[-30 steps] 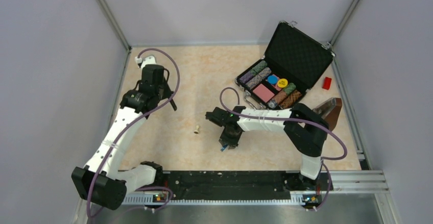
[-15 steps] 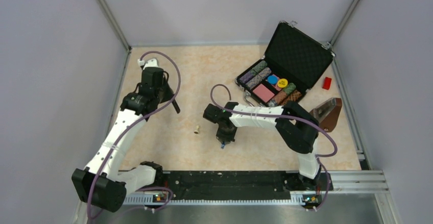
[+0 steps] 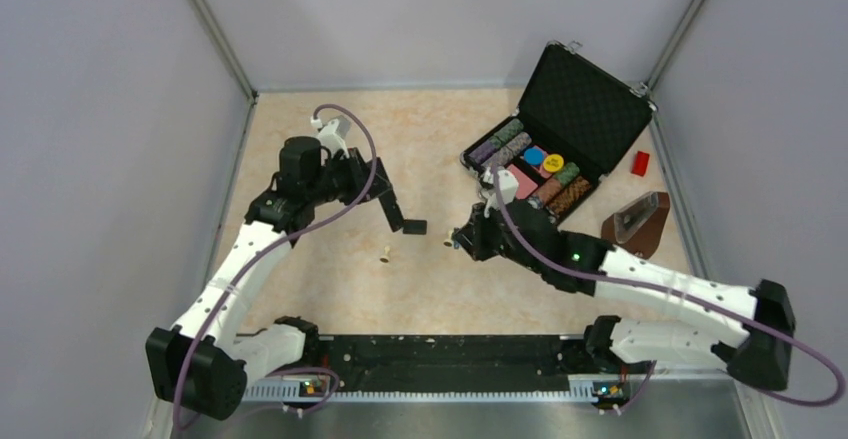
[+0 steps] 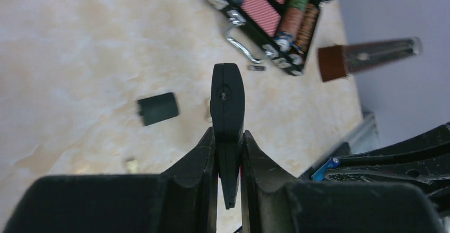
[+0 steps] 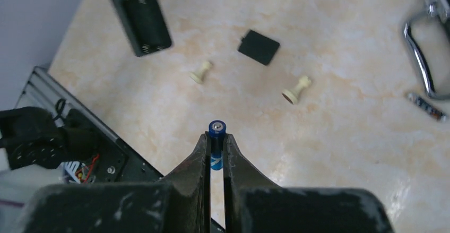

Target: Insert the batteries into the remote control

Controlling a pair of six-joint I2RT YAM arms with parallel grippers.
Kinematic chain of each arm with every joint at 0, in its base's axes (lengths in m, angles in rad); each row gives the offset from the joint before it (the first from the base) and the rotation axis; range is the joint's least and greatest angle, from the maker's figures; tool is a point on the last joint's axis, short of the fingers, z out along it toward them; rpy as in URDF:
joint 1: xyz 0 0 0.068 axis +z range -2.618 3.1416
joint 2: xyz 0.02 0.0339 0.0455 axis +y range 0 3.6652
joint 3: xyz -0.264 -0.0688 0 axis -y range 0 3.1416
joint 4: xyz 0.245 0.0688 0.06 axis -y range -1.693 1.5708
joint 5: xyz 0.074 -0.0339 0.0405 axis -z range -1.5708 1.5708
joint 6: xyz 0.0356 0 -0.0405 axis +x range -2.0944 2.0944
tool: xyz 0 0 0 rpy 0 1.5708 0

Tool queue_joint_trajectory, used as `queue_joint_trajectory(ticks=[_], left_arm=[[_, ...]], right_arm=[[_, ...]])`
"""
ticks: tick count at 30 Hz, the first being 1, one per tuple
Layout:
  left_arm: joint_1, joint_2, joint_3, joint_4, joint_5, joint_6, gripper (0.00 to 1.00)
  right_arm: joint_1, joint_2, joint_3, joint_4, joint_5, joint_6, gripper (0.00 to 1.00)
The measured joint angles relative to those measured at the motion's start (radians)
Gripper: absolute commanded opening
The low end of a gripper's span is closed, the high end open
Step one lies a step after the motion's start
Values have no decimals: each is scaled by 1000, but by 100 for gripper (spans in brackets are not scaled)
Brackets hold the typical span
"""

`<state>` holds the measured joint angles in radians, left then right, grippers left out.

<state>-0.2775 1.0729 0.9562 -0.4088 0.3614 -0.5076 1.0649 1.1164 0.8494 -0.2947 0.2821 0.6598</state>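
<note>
Left gripper (image 4: 228,137) is clamped on the remote control (image 4: 227,103), pinching the slim black bar edgewise so that most of it juts past the fingertips. In the top view the remote hangs above the table (image 3: 330,289), well to the left of the open chip case (image 3: 585,109). From the right wrist its battery bay shows uncovered.

Over on the other side, the right gripper (image 5: 216,137) is closed on a blue battery (image 5: 217,128), which stands upright between the fingers with one end showing above the tips. From above, this gripper sits between the remote and the chip case, off the case's near-left corner.

Left of the case, the back cover (image 3: 415,227) lies flat on the table just beside the remote's far end. Two beige pegs (image 5: 200,72) (image 5: 296,89) lie tipped over, one on each side of the cover.

Close by the case's metal handle (image 5: 419,52) rests a small dark cylinder (image 5: 427,106); it may be the second battery, though it is too blurred to say. A brown wedge-shaped object (image 3: 635,224) stands near the case's near-right corner, and a red block (image 3: 640,163) lies to the case's right.
</note>
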Motion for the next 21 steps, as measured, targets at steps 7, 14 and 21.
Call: queue_joint_trajectory(ticks=[7,14,21], left_arm=[[-21,29,-7,185,287,-31,0],[-74,21,-73,445,406,-149,0],[-111,-37,-182,676,410,-302,0]], right_arm=[[0,-248,-49,140,-158,-332,0],[0,-248,31,173,-273,-457,0],[8,-129,199,174,-307,-459,0]])
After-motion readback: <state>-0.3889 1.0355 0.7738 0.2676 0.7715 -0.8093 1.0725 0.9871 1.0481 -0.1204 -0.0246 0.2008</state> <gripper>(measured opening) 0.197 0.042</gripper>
